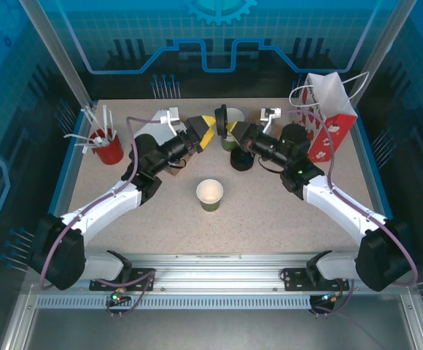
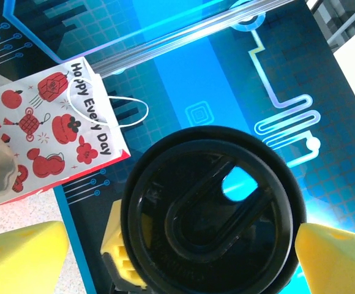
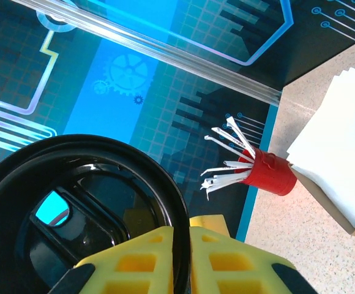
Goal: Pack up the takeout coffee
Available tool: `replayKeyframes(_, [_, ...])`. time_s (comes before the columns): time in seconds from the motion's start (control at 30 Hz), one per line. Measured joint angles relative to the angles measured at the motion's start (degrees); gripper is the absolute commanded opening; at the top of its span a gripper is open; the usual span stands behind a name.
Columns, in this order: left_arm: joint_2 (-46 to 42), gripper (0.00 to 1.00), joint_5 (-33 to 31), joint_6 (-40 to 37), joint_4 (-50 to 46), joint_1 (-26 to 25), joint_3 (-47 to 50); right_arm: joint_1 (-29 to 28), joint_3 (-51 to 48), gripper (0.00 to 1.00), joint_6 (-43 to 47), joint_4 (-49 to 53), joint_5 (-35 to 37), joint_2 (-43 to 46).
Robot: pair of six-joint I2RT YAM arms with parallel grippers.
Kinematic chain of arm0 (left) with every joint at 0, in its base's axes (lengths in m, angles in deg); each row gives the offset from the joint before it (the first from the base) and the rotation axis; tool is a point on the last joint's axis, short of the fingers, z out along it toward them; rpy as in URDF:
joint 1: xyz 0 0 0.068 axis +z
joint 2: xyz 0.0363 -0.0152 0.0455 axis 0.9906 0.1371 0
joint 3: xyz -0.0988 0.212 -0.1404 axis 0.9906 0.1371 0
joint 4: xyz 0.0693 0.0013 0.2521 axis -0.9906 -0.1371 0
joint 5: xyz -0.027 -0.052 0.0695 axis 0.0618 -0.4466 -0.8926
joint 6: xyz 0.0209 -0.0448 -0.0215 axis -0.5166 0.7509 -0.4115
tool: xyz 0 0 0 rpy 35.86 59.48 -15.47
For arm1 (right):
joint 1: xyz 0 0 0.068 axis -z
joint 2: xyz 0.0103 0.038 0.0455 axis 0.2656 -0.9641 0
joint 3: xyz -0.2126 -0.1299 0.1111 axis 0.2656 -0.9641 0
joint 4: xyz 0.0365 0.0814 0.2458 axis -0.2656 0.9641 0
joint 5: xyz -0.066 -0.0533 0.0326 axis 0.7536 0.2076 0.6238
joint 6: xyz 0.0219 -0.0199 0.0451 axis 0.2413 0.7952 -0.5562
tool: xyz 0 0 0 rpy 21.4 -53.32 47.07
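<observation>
A lid (image 3: 73, 208) is pinched by the right pincer (image 3: 182, 236), just in front of the wide-spread, empty left pincer (image 2: 180, 251). Centring is advised before closing.

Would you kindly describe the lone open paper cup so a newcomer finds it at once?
Start at the speckled table and look to its middle, between the left arm and the right arm. There stands the open cup, green-sided and cream inside. Unlike the red holder at left and the gift bag at right, it is lidless and alone.
</observation>
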Motion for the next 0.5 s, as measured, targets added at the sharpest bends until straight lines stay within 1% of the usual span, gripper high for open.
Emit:
replayKeyframes(0.17, [0.04,0.97,-0.02,0.42,1.09,0.00,-0.52,-0.61,0.00,0.14,-0.79,-0.98,-0.46,-0.90])
replayKeyframes(0.27, [0.17,0.94,0.00,0.68,1.07,0.00,-0.85,-0.90,0.00,0.14,-0.87,-1.25,-0.94,-1.49])
replayKeyframes(0.5, [0.63,0.83,0.04,1.46,1.07,0.00,-1.18,-1.33,0.02,0.13,-1.64,-1.97,-1.33,-1.99])
